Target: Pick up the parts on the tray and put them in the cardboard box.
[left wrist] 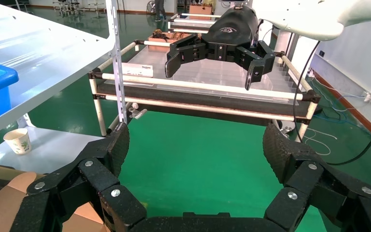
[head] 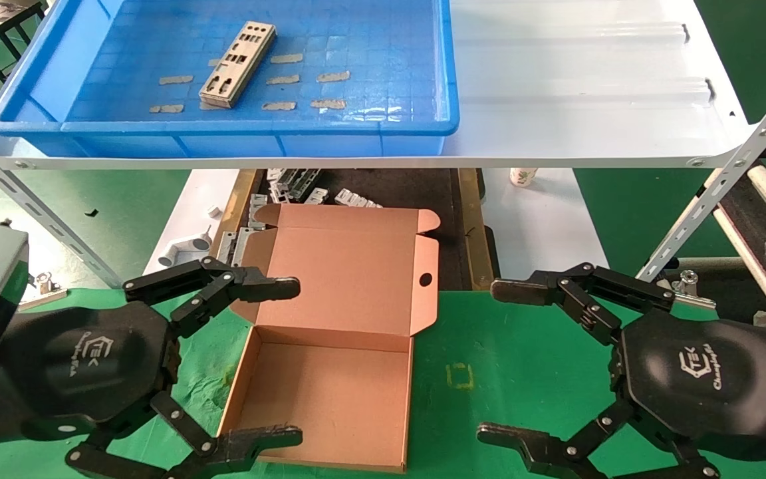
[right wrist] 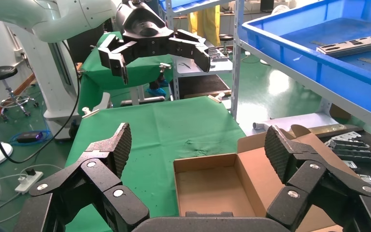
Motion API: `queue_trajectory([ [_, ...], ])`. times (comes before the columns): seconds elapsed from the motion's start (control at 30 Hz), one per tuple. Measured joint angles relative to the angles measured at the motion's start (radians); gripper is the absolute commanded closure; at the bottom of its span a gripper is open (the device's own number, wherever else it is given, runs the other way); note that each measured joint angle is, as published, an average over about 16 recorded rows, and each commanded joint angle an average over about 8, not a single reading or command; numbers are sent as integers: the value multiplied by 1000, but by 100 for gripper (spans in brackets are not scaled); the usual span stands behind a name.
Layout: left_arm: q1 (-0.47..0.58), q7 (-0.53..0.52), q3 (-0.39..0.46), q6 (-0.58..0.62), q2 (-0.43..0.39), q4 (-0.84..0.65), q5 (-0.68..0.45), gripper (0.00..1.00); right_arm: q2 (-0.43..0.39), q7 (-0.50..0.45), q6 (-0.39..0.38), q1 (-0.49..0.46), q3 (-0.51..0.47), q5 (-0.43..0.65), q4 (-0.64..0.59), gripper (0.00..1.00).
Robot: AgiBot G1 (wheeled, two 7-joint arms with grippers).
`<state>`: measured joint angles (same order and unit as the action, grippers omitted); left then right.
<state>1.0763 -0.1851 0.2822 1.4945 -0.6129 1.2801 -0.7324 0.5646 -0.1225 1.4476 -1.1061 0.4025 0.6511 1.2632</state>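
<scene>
A silver-grey punched plate (head: pixel 237 64) lies in the blue tray (head: pixel 446 80) on the white shelf, at the back left; it also shows in the right wrist view (right wrist: pixel 355 44). The open cardboard box (head: pixel 330 392) lies on the green mat, empty, lid back, and shows in the right wrist view (right wrist: pixel 207 188) too. My left gripper (head: pixel 293 362) is open and empty, its fingers above the box's left part. My right gripper (head: pixel 489 362) is open and empty, to the right of the box over the mat.
The white shelf (head: pixel 589 100) overhangs the area behind the box. Chunky grey brackets (head: pixel 296 186) and a white pipe fitting (head: pixel 183 249) lie below it. A paper cup (head: pixel 522 176) stands at the right. A rack of rails (left wrist: pixel 207 92) stands beyond the mat.
</scene>
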Motion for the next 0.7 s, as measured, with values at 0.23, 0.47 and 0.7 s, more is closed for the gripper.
queue_trajectory([
  [0.23, 13, 1, 1, -29, -15, -13, -15, 0, 0, 0, 0, 0, 0, 0, 0, 100],
  [0.47, 85, 8, 16, -134, -79, -74, -84, 0, 0, 0, 0, 0, 0, 0, 0, 100],
  [0.7, 248, 21, 56, -289, -197, -227, -218, 0, 0, 0, 0, 0, 0, 0, 0, 100],
])
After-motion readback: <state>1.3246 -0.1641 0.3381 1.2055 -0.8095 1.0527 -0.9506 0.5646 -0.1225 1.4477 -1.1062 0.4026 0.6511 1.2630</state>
